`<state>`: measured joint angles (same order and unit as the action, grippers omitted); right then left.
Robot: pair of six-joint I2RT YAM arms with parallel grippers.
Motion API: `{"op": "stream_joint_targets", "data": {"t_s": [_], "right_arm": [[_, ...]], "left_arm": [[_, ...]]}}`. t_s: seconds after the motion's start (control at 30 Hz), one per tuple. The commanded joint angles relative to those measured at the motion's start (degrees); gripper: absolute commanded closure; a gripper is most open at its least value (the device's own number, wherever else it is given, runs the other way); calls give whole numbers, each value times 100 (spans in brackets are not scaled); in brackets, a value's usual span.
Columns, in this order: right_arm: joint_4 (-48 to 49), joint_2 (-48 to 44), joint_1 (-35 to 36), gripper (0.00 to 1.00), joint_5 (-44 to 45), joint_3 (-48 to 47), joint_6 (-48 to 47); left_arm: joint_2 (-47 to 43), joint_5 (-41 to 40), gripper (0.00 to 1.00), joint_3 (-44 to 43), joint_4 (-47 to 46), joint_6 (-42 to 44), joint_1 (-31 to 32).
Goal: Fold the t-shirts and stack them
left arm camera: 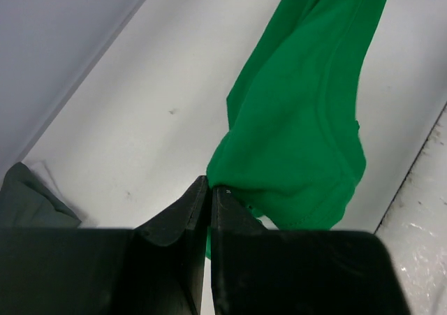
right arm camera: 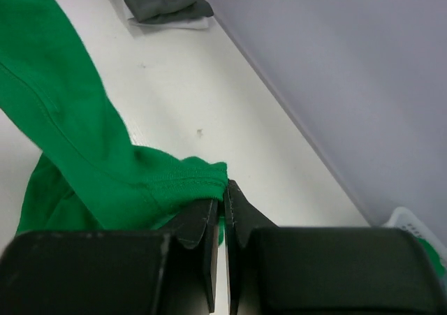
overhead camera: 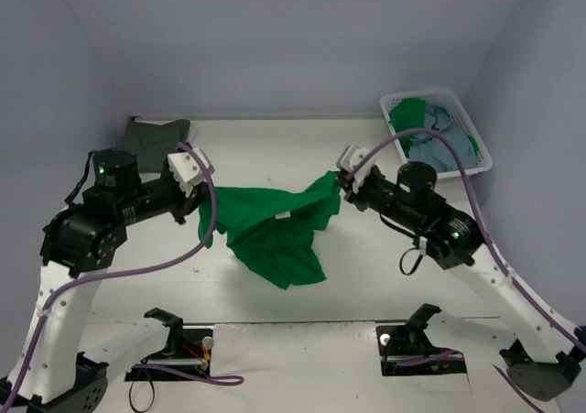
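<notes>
Green t-shirt (overhead camera: 275, 234): held up at two ends between both pincers, its middle sagging above the bench (overhead camera: 275, 157).
Left pincer (left arm camera: 210, 184): pressed together, with the shirt's left edge pinched.
Right pincer (right arm camera: 225, 188): pressed together, with a hemmed edge of the same shirt pinched.
Dark grey t-shirt (overhead camera: 157, 138): laid folded at the far left corner.
Basket (overhead camera: 417, 94): set at the far right, with a light blue t-shirt (overhead camera: 439, 147) and green cloth (overhead camera: 409, 113) inside.

T-shirt (overhead camera: 275, 234) hangs between left pincer (overhead camera: 203, 199) and right pincer (overhead camera: 341, 185); folded shirt (overhead camera: 156, 136) back-left, basket (overhead camera: 430, 93) back-right.
</notes>
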<state>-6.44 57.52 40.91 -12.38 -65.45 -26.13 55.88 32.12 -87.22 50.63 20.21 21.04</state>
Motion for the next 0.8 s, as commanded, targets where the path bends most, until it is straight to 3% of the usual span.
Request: {"op": "stream_joint_targets", "data": {"t_s": [0.0, 0.23, 0.53, 0.67, 0.77], "right_arm": [[-305, -337, -30, 100, 17, -38, -129], [-508, -654, -153, 100, 104, -520, -305], [-1008, -469, -329, 100, -229, -2119, -217], [-1061, -461, -329, 100, -116, -2384, -296], [-1070, -443, -303, 100, 51, -2560, -366]], "left_arm": [[-322, 426, 100, -181, 482, 387, -143], [-824, 831, 100, -918, 632, 300, -653], [-350, 2059, 100, -2456, 1, -763, -1198], [-332, 2676, 100, -2484, -562, -1517, -1444], [-271, 2738, 100, -2563, -616, -1538, -1471]]}}
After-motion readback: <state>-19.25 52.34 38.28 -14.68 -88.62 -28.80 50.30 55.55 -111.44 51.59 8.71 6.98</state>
